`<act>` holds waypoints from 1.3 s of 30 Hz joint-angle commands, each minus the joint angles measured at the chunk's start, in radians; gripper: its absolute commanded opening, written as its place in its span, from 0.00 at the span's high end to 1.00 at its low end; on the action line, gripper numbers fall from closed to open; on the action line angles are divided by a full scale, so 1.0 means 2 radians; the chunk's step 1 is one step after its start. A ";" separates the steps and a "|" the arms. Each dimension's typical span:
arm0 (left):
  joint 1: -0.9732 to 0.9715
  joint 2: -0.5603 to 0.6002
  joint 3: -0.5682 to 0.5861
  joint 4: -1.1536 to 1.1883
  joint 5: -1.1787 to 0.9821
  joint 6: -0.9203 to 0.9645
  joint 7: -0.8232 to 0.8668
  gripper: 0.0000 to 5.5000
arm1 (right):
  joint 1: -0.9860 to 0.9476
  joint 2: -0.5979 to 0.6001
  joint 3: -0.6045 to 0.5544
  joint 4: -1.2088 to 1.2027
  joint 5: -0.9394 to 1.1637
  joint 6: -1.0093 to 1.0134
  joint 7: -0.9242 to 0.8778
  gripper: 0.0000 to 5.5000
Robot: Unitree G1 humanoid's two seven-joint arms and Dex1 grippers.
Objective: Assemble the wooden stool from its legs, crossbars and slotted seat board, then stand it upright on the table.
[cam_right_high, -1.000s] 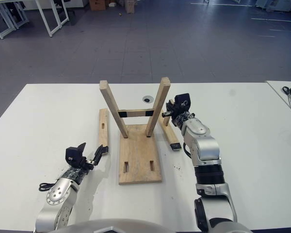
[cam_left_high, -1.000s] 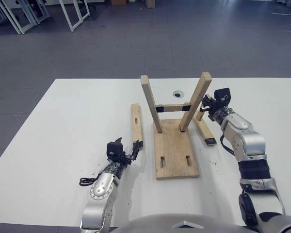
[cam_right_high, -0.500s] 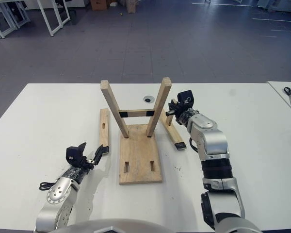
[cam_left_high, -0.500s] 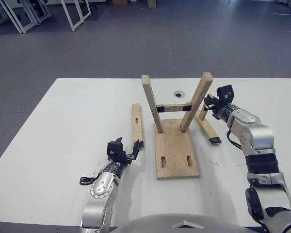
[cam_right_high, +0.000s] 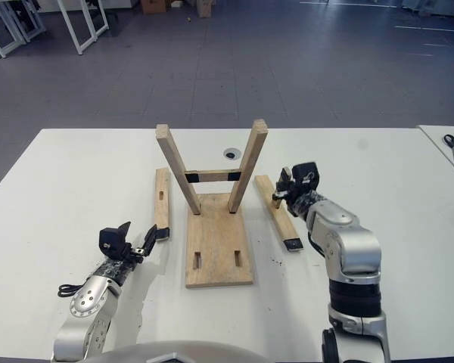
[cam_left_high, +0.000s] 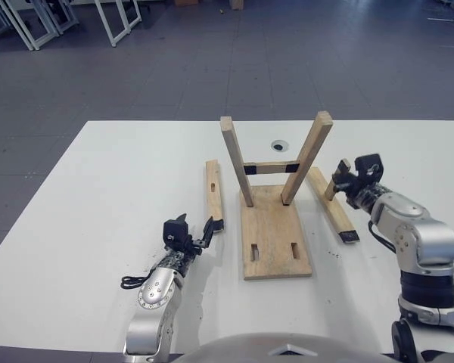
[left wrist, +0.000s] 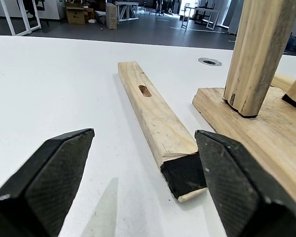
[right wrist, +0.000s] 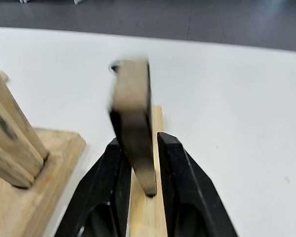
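White desk (cam_left_high: 98, 197) seen from above, with a wooden stool about half built.

Lower left of the frame, nearest: the left pincer (cam_left_high: 197, 224) rests low on the desk, its jaws wide apart, with the black-capped end of a loose leg (cam_left_high: 213, 193) between them but not gripped. That leg lies flat and runs up the frame, just left of the seat board.

Centre: the slotted seat board (cam_left_high: 275, 242) lies flat. Its two near slots (cam_left_high: 255, 252) are bare.

Right of the board a second loose leg (cam_left_high: 331, 210) lies flat, black cap toward the lower edge. Just above it the right pincer (right wrist: 140, 139) is clamped on a short wooden bar (right wrist: 132, 98) — likely the second crossbar — standing with its lower end in that leg's slot.

Farther up the centre, two legs (cam_left_high: 235, 160) stand in the board's far slots, leaning outward and joined by a crossbar (cam_left_high: 271, 168).

By my reading, one leg pair is done. Both loose legs, the right one with the held bar in it, are not yet fitted to the board, and the stool must then be turned onto its feet.
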 commanded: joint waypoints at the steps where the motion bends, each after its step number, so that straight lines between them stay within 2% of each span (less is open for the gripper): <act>1: -0.004 0.000 0.001 0.000 0.001 0.005 0.000 0.31 | -0.015 0.000 -0.004 -0.002 0.001 0.006 -0.002 0.69; 6: -0.006 -0.002 0.000 0.003 0.003 0.003 0.003 0.31 | -0.046 -0.011 -0.012 -0.022 0.003 0.022 -0.003 0.52; 11: -0.005 -0.003 0.000 0.006 0.004 0.002 0.003 0.31 | -0.100 -0.012 -0.036 -0.058 0.014 0.059 -0.011 0.52; 14: -0.006 -0.002 0.000 0.008 0.005 0.001 0.002 0.31 | -0.126 0.001 -0.043 -0.051 0.011 0.049 -0.024 0.61; 20: -0.014 0.004 -0.003 0.016 0.008 -0.001 -0.004 0.31 | -0.168 0.071 -0.048 0.000 -0.022 -0.166 -0.076 0.62; 27: -0.019 0.005 -0.005 0.017 0.012 0.001 -0.006 0.31 | -0.094 0.089 -0.014 0.135 -0.058 -0.237 -0.074 0.62; 30: -0.021 0.005 -0.004 0.017 0.012 0.003 -0.006 0.31 | -0.088 0.098 -0.016 0.152 -0.054 -0.244 -0.078 0.62; 33: -0.020 0.002 -0.004 0.015 0.012 0.003 -0.003 0.31 | -0.109 0.104 -0.032 0.127 -0.035 -0.262 -0.077 0.62; 36: -0.016 -0.001 -0.005 0.012 0.012 0.003 -0.001 0.31 | -0.131 0.090 -0.061 0.052 -0.014 -0.277 -0.079 0.62; 37: -0.013 -0.003 -0.005 0.010 0.012 0.003 0.000 0.31 | -0.130 0.082 -0.068 0.025 -0.008 -0.269 -0.079 0.62; 39: -0.006 -0.005 -0.004 0.004 0.010 0.003 0.002 0.31 | -0.076 0.062 -0.073 -0.060 0.012 -0.223 -0.065 0.56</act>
